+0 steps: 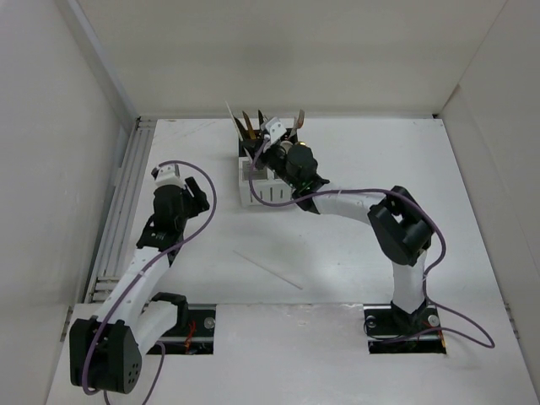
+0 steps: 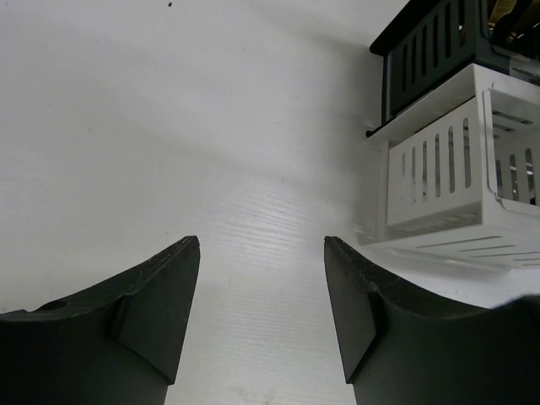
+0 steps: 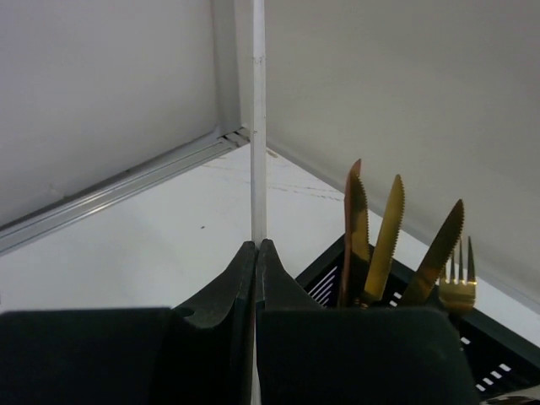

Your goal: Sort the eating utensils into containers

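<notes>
In right claw (image 3: 256, 246), white stick (image 3: 258, 126)

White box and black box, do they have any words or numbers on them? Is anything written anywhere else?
No text can be read in any view.
The white slotted cutlery box: a small grey patch near its top left corner in the top view, too small to read.
The black slotted cutlery box: no writing shows.
The thin white stick pinched in the right claw: no print shows.
</notes>
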Robot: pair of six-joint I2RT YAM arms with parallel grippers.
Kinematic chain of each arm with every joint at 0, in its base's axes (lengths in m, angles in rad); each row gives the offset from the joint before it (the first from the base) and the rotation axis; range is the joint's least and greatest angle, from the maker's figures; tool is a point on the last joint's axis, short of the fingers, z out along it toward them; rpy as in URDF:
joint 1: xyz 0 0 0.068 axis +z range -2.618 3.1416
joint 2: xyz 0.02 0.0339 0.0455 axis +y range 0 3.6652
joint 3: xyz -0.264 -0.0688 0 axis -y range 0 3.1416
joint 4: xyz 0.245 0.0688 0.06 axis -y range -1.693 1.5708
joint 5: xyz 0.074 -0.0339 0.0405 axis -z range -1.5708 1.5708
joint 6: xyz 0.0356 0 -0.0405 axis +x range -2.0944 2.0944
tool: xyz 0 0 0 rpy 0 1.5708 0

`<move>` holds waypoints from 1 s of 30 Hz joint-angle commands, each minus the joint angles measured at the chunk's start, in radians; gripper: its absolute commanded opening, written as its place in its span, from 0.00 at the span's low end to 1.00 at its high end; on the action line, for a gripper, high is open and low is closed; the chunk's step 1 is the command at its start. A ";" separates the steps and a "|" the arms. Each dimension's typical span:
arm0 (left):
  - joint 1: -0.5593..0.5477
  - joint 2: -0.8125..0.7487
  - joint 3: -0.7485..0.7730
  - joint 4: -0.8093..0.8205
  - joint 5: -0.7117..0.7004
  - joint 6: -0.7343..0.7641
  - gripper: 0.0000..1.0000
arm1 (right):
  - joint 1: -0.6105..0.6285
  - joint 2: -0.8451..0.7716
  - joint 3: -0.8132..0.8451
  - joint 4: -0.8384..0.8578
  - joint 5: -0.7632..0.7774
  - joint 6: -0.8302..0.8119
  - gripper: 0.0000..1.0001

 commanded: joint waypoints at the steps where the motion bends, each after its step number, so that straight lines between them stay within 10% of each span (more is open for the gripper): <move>1: 0.006 0.001 0.045 0.034 -0.031 0.023 0.58 | 0.001 0.010 -0.037 0.157 -0.060 0.060 0.00; 3: 0.006 0.001 0.045 0.034 -0.031 0.023 0.58 | 0.001 0.010 -0.064 0.157 -0.047 0.060 0.01; 8: 0.006 -0.008 0.045 0.054 -0.020 0.034 0.58 | -0.010 -0.022 -0.101 0.088 0.003 0.071 0.56; 14: 0.006 -0.063 0.016 0.082 -0.020 0.043 0.58 | 0.009 -0.164 -0.126 -0.006 0.003 0.013 0.80; 20: 0.015 -0.149 -0.025 0.105 -0.011 0.043 0.59 | 0.145 -0.416 -0.158 -0.287 0.111 -0.119 0.88; 25: 0.025 -0.239 -0.067 0.114 -0.011 0.043 0.59 | 0.271 -0.478 -0.211 -0.839 0.083 -0.119 0.89; 30: 0.034 -0.292 -0.097 0.105 0.006 0.011 0.59 | 0.372 -0.421 -0.247 -1.126 0.227 0.077 0.82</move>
